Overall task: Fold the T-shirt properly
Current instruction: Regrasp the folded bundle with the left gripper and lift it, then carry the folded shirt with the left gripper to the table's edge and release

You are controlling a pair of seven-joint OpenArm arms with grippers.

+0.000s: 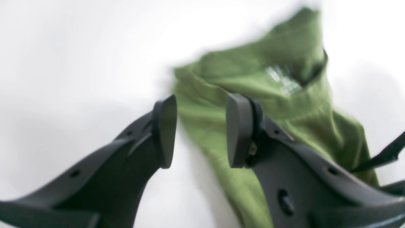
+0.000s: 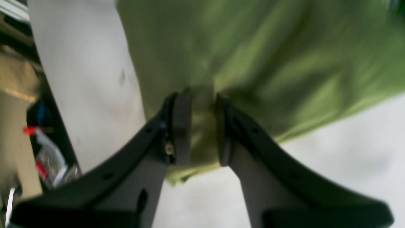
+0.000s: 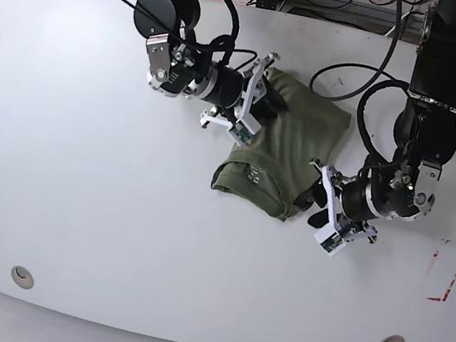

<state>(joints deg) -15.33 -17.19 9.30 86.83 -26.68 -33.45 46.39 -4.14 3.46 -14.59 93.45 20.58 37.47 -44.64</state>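
Observation:
The olive-green T-shirt [image 3: 288,150] lies bunched and partly folded near the middle of the white table [image 3: 83,157], its collar and label [image 1: 284,80] facing up. My right gripper [image 3: 255,97] is at the shirt's far left edge. In the right wrist view the right gripper [image 2: 202,129] is partly open above the T-shirt [image 2: 253,47]. My left gripper [image 3: 317,201] sits at the shirt's near right edge. The left wrist view shows the left gripper [image 1: 201,131] open with nothing between its pads, the T-shirt [image 1: 269,79] just beyond them.
Black cables [image 3: 348,73] loop over the table's back edge behind the shirt. A red marking [image 3: 446,271] is at the right side, and two round holes [image 3: 20,277] sit near the front edge. Clutter [image 2: 47,158] lies past the table's edge in the right wrist view.

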